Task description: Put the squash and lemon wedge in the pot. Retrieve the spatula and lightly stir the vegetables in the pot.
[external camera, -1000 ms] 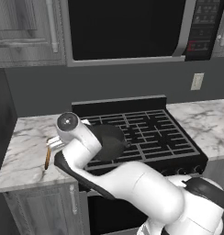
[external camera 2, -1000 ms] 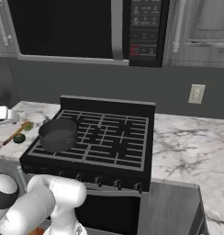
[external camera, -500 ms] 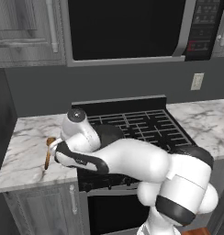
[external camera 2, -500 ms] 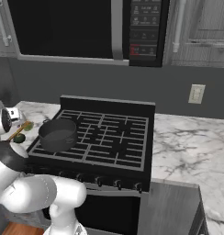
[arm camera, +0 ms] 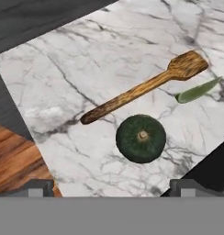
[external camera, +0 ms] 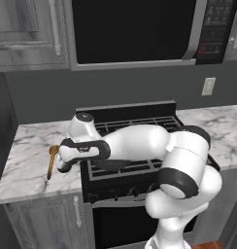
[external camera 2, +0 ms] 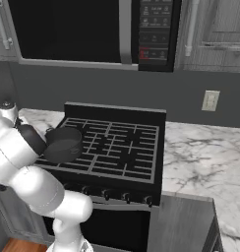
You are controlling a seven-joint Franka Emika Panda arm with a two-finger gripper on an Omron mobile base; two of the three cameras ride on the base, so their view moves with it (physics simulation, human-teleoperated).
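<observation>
Broadly, the stove fills the middle of the kitchen, with the marble bench running off to its left. The arm reaches low across the stove front toward that left stretch of bench.

On the near left burner sits the pot, squat and dark grey; from the right base view nothing can be made out inside it, so neither vegetable looks to be in yet.

On the bench, the hand view looks straight down on the task's smaller things. The spatula lies flat, its handle pointing toward the bench edge. Just beside its handle, apart from it, rests the squash, a dark green ball with the stem end up. The lemon wedge is a slim green sliver close by the spatula's head, not touching it as far as can be told.

The jaws stand wide apart and hold nothing; their tips show at the bottom edge of the hand view, to either side of and below the squash.

The step in hand looks like picking up the squash. To do it well, I would centre the ball between the tips before descending, since it now sits a little right of the midline. Come down vertically, low enough to close at or below its widest girth, because a round thing pinched high tends to squirt out. Keep the fingers clear of the spatula handle so it is not nudged off the edge.
</observation>
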